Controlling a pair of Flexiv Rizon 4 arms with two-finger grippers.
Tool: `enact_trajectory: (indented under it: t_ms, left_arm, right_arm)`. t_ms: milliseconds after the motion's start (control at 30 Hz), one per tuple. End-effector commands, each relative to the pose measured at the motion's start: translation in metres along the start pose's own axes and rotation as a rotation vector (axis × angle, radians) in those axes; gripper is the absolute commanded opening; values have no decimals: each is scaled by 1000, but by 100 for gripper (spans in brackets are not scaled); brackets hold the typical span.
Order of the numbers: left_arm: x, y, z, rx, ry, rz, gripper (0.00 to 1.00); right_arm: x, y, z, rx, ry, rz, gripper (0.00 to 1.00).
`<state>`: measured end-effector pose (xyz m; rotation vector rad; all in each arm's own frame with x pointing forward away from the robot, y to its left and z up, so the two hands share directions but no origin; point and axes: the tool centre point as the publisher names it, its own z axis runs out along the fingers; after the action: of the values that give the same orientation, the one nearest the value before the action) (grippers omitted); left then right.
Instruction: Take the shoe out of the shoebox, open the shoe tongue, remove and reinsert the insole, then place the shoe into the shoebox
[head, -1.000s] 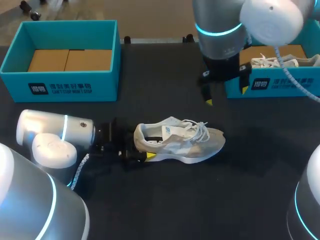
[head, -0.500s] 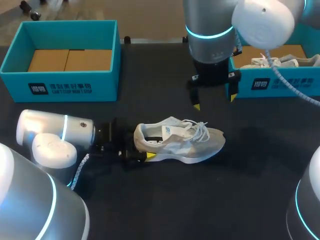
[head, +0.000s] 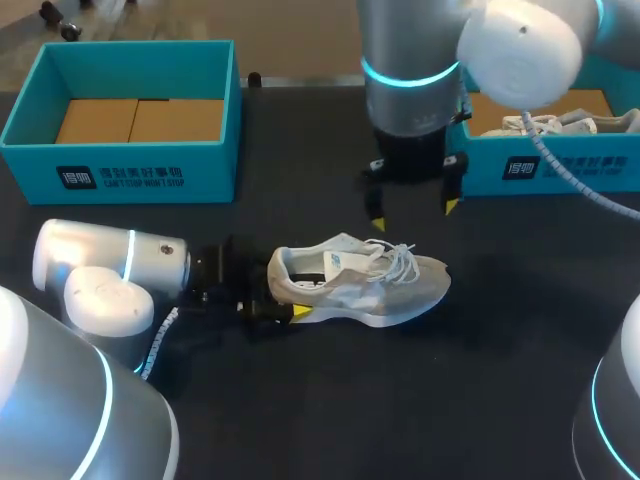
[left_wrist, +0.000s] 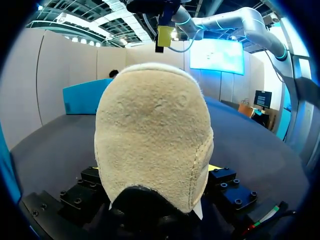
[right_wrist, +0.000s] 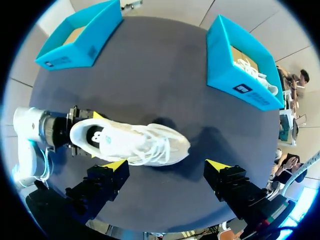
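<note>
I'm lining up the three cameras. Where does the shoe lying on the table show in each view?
Head view: the shoe lies in the middle, heel in the left gripper.
Left wrist view: its heel fills the picture, between that gripper's fingers.
Right wrist view: left of centre, beyond the open right gripper's yellow tips.
Shared landmark: the right gripper, hovering over the shoe.

Bright, even light, seemingly from overhead, casts soft shadows beside the shoe (head: 360, 285) on the dark table (head: 300, 400).
</note>
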<state>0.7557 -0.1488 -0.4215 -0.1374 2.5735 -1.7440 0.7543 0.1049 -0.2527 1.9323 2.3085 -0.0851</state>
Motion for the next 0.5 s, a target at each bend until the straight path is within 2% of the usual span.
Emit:
enact_trajectory:
  t_ms: [33,267,367,500]
  left_arm:
    - [-2,0,2,-2,1,-1,0]
    - [-2,0,2,-2,1,-1,0]
    - [-2,0,2,-2,1,-1,0]
    - [-2,0,2,-2,1,-1,0]
  right_arm:
    - [43,3,3,7,-54,6,100]
    - [76,-1,3,1,-87,83,100]
    - [83,0,7,0,-80,104,100]
    - [92,2,14,7,-122,115,100]
